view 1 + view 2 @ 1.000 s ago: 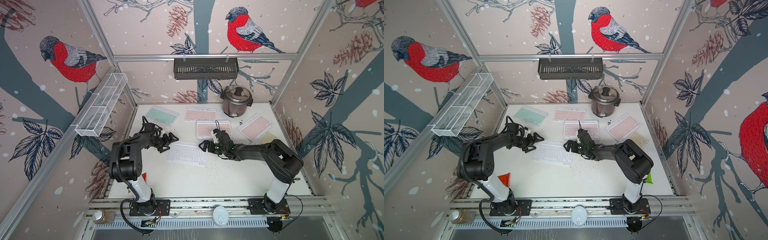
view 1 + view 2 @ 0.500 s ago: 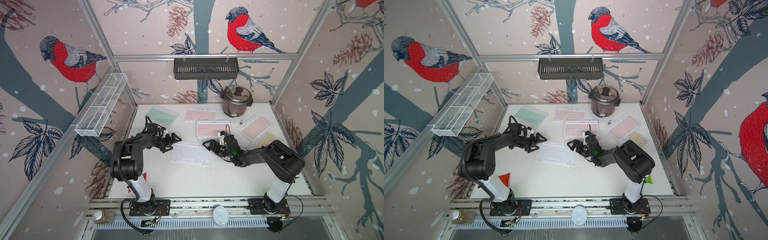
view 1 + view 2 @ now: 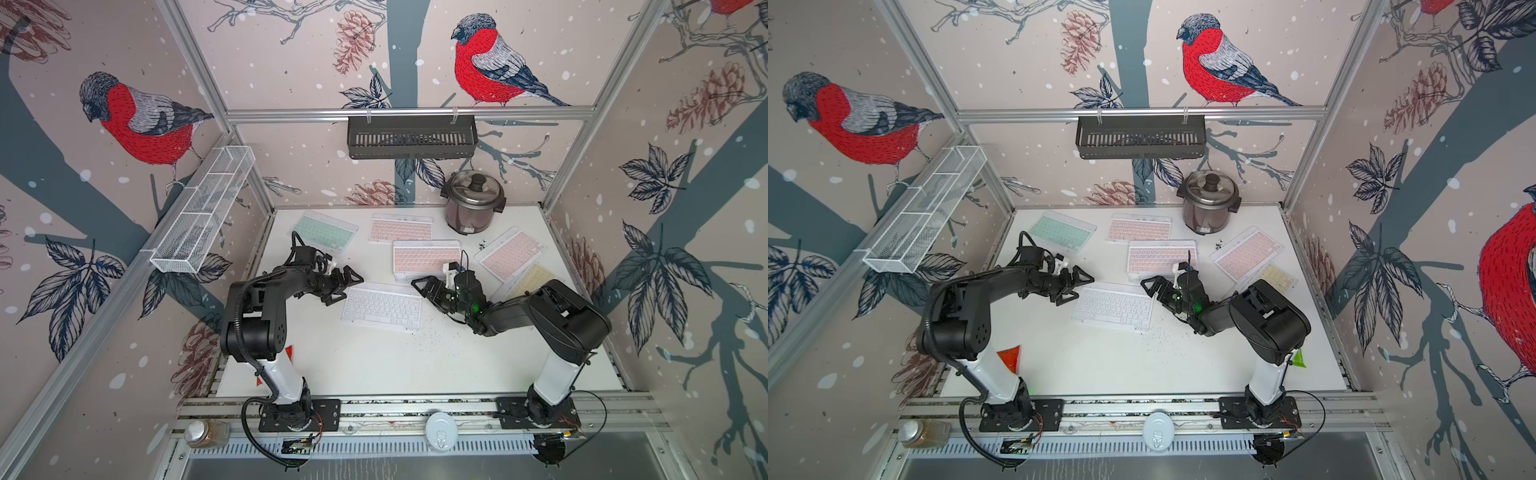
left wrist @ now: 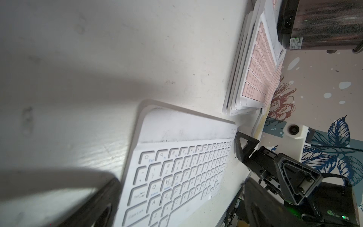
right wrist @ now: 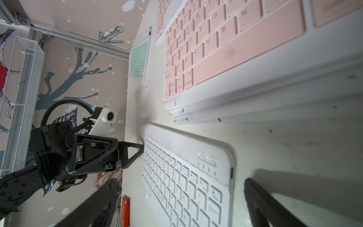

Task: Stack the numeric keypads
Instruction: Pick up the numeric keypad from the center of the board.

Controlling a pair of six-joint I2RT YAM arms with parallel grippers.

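Observation:
A white keypad [image 3: 381,307] [image 3: 1113,308] lies flat mid-table. My left gripper [image 3: 344,287] [image 3: 1077,287] is open at its left short end. My right gripper [image 3: 426,293] [image 3: 1152,293] is open at its right end. In each wrist view the white keypad [image 4: 176,173] [image 5: 186,176] lies between the spread fingers, and whether they touch it is unclear. Just behind it sits a stack of keypads with a pink one [image 3: 426,259] on top. Single keypads lie around it: mint [image 3: 326,230], pink [image 3: 401,228], pink [image 3: 511,253], and a yellow one [image 3: 532,278] partly under that.
A rice cooker [image 3: 473,203] stands at the back right. A red packet [image 3: 1011,357] lies by the left arm's base and a green packet [image 3: 1298,359] by the right arm's. Dark crumbs [image 3: 432,336] dot the table in front of the white keypad.
My right arm has turned its gripper and moved it slightly right. The white keypad has slid slightly right. My left gripper has followed it a little to the right.

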